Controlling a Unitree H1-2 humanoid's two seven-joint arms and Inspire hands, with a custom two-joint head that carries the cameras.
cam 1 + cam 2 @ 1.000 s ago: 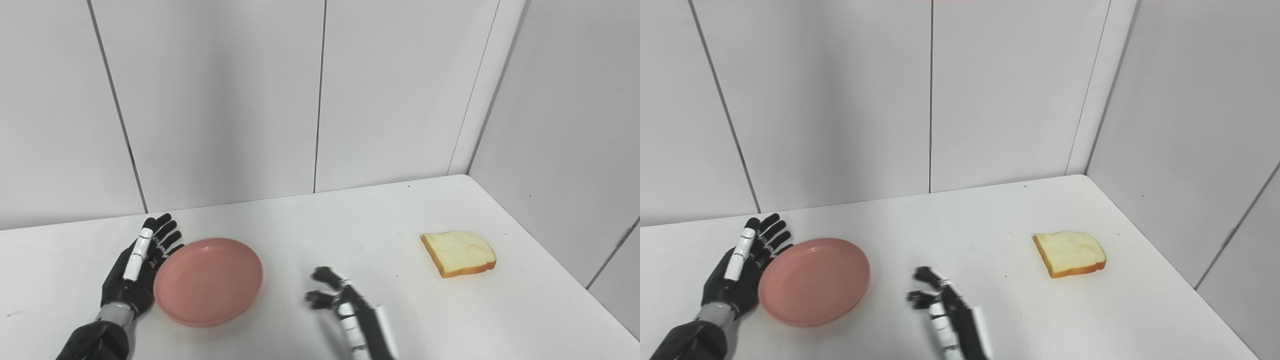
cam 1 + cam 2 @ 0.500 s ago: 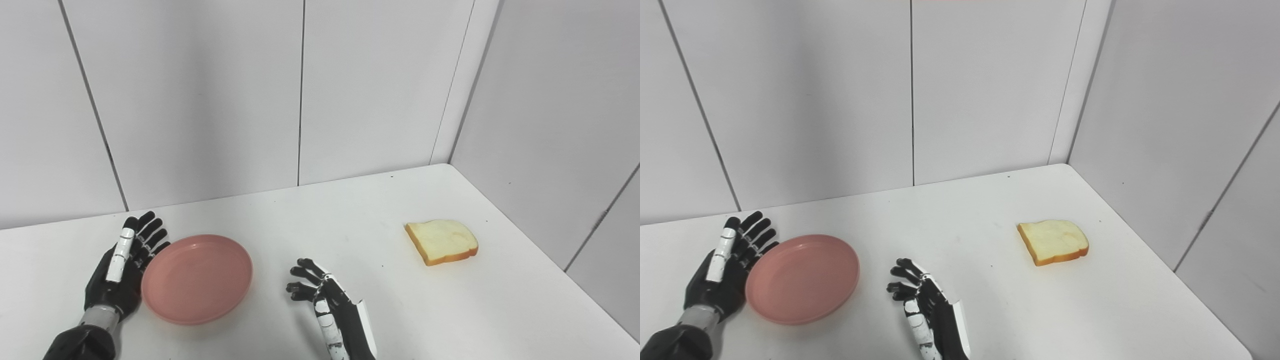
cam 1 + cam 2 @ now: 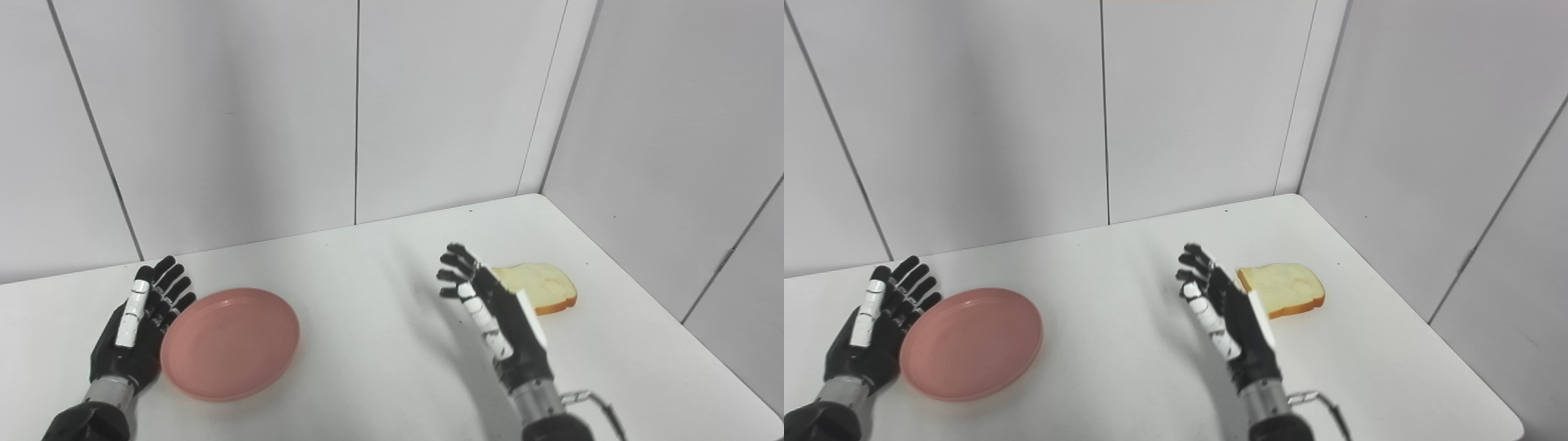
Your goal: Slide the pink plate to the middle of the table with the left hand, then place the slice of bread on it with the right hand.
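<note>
1. The slice of bread lies flat near the right edge of the white table; it looks light and soft, likely to crush, and is best pinched gently at its crust edges
2. The right hand is raised just left of it, fingers apart, holding nothing
3. The left hand rests spread and empty against the left rim of the pink plate, which probably slides easily

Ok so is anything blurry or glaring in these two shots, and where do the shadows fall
Left eye view: sharp and evenly lit, no glare; the right hand casts a soft shadow on the table to its left. Right eye view: the slice of bread and pink plate are crisp, with only faint shadows under them.
</note>
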